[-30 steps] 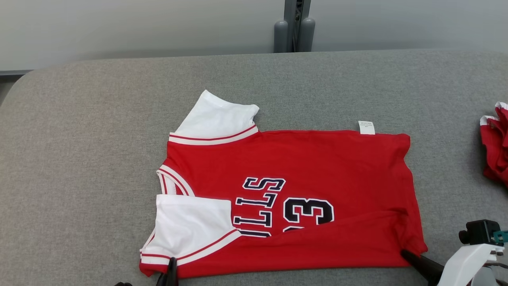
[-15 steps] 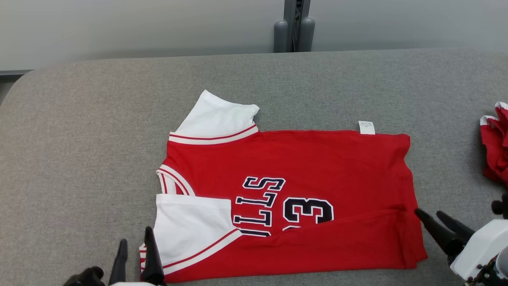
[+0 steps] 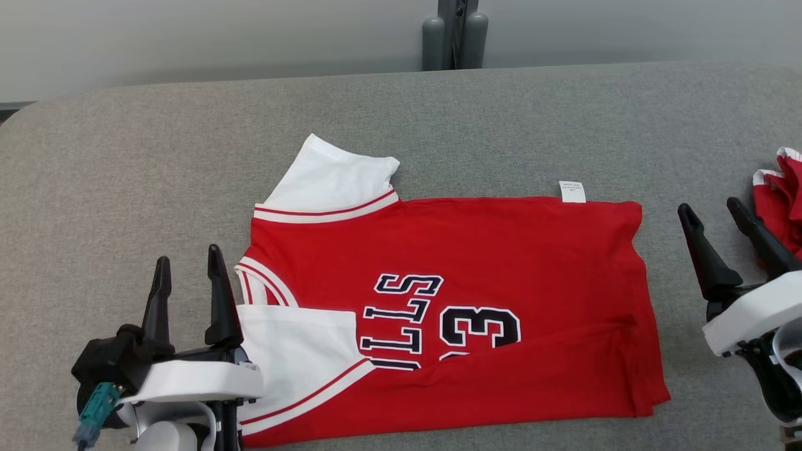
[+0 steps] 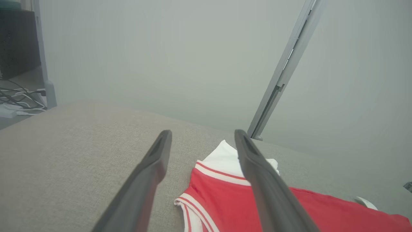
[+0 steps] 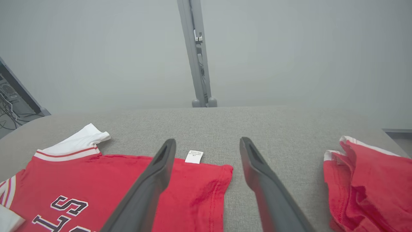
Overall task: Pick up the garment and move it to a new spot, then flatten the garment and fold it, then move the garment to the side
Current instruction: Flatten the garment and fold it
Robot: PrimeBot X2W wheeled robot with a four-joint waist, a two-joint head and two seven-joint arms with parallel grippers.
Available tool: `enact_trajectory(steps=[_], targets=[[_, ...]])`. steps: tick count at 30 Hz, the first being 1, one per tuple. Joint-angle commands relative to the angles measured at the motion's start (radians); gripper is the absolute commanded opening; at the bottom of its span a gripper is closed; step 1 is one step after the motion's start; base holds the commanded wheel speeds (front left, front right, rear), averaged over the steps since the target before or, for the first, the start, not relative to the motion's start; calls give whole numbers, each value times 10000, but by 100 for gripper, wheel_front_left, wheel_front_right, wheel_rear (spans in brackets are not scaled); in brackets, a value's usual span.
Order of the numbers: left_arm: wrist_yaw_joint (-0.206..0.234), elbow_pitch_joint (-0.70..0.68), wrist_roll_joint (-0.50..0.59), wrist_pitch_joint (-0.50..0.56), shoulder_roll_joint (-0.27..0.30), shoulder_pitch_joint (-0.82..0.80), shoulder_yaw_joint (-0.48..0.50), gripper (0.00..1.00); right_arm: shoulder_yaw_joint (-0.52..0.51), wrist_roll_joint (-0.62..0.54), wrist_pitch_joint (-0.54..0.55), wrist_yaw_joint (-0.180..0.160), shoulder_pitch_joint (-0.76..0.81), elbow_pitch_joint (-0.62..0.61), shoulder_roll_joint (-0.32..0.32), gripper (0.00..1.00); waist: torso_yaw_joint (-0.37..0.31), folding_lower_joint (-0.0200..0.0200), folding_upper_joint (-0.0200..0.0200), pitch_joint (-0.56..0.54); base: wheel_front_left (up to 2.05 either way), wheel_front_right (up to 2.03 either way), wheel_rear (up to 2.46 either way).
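Two grippers are seen over the grey padded surface [image 3: 501,119], and both are released: the left gripper [image 3: 188,255] and the right gripper [image 3: 710,207] stand with their fingers wide apart and nothing is grasped by either. The garment [image 3: 476,244], a red jersey with white sleeves, is laid flat in the middle of the surface, between the two grippers. Its near long side is already turned up over the lower part of the black print, and the near sleeve [image 3: 294,341] is laid across the chest. The left gripper is just beside the collar end, and the right gripper is near the hem end but apart from it.

The cloth is judged to be light, thin and quite limp, so no shape will be kept when it is lifted, and one layer may slide on another. It is best pinched at two points of the far long edge, by the far sleeve [image 3: 332,178] and by the hem corner beside the small label [image 3: 572,191]. A second red cloth [image 3: 783,213] lies close to the right gripper and should not be caught.
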Motion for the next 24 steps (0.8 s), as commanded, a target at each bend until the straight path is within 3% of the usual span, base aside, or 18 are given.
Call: enact_trajectory(steps=[1,8,24], targets=[[-202,266,299,-37,-40,-317,55,100,193,-416,-510,2,-252,281,-13,100,-51,0,0,54,0,0,0],[-555,1507,775,-38,-147,-894,72,100,578,-1120,-1634,2,-802,1566,402,100,-182,0,0,124,0,0,0],[-831,2188,921,-39,-163,-1326,370,100,1260,-858,-2151,2,-1541,2680,368,100,-395,0,0,507,0,0,0]])
